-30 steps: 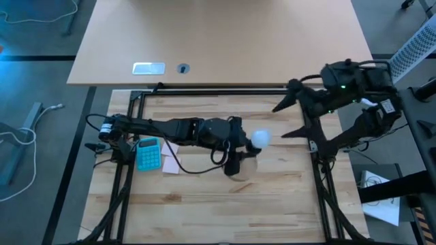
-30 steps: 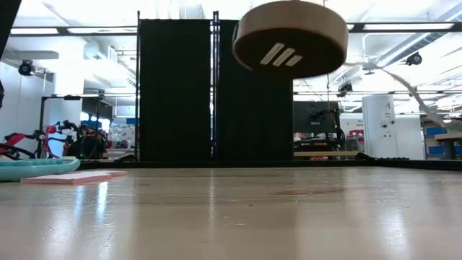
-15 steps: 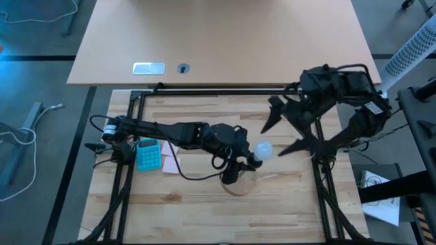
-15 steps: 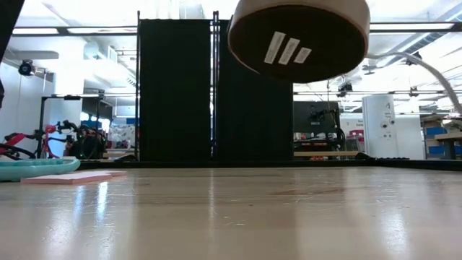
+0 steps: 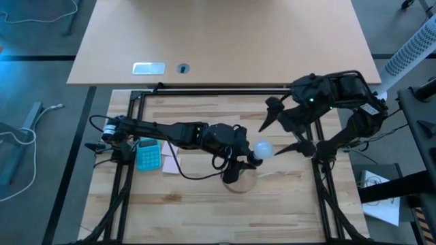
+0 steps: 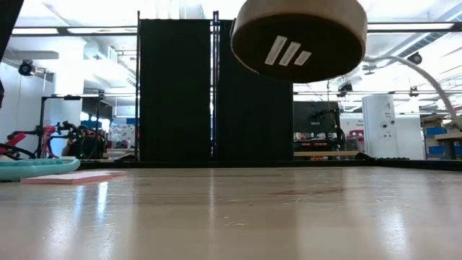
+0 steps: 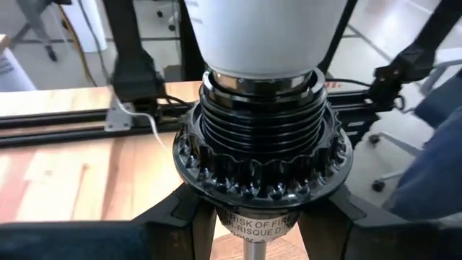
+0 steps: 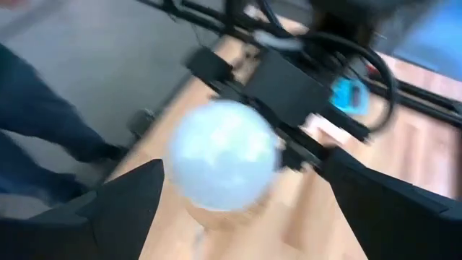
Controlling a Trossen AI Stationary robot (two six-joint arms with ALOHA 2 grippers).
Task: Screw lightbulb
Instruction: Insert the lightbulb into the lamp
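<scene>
We see the lightbulb (image 5: 263, 150) seated in the black socket (image 7: 261, 162), held above the table (image 5: 191, 204). Our left gripper (image 5: 240, 162) is clamped tight on the socket. Our right gripper (image 5: 281, 135) stands wide apart, holding nothing, its fingers (image 8: 123, 198) flanking the lightbulb just ahead without touching it.

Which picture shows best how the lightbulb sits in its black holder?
The left wrist view: the lightbulb fills it, its threads seated in the black socket. The high view shows it as a small white blob; the right wrist view shows it blurred; the low view shows only the wooden base.
</scene>
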